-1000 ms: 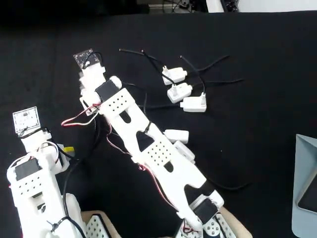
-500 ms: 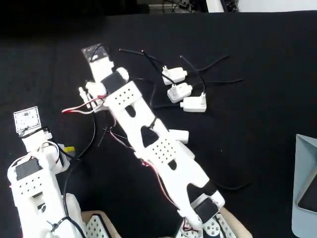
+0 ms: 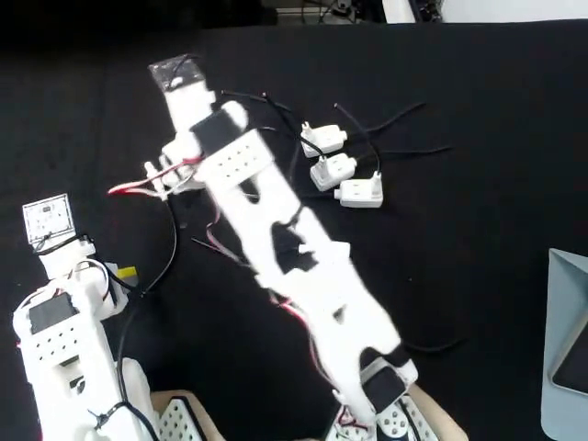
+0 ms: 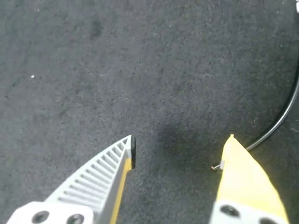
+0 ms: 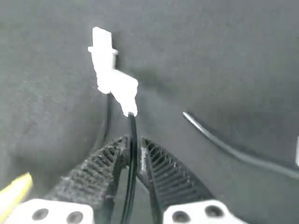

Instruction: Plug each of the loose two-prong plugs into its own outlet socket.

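My right gripper is shut on the thin black cable of a small white two-prong plug. The plug hangs just past the black ribbed fingers, above the black cloth. In the high view the right arm stretches diagonally to the table's far left. Three white outlet pieces lie with black cables right of that arm. The left gripper stands open over bare cloth near the front left, nothing between its fingers. A black cable curves beside it.
Loose black cables trail across the cloth behind the white pieces. A grey tray sits at the right edge. The left arm stands at the front left. Red wires loop off the right arm.
The right arm has swung farther toward the back of the table and now partly covers the white pieces that showed beside its middle. The left arm has stayed put.
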`<control>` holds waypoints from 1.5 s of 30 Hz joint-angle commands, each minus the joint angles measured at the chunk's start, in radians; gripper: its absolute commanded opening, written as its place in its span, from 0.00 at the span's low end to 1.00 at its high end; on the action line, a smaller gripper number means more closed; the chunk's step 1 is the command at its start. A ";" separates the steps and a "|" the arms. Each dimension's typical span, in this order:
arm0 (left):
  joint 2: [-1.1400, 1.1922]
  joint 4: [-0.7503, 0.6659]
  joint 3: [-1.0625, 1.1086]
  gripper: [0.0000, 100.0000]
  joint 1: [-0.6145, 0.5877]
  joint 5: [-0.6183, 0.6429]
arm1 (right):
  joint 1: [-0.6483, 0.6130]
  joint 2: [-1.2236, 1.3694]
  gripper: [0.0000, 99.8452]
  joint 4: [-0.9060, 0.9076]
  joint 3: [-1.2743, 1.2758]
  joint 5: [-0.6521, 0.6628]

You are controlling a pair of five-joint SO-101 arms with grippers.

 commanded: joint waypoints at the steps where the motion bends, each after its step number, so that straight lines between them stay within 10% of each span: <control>1: -0.017 -0.017 -0.005 0.30 0.012 0.009 | 0.052 -0.283 0.01 0.038 0.234 -0.002; 19: -0.017 -0.015 -0.004 0.30 0.010 0.009 | 0.132 -1.171 0.01 -0.091 1.297 0.068; 28: -0.017 -0.014 -0.002 0.30 0.010 0.009 | 0.132 -1.067 0.02 -0.061 1.242 0.249; 34: -0.017 -0.015 0.005 0.30 0.010 0.008 | 0.132 -0.917 0.20 -0.075 1.082 0.279; 45: -0.017 -0.015 0.005 0.30 0.010 0.008 | 0.178 -0.961 0.10 0.034 0.900 0.272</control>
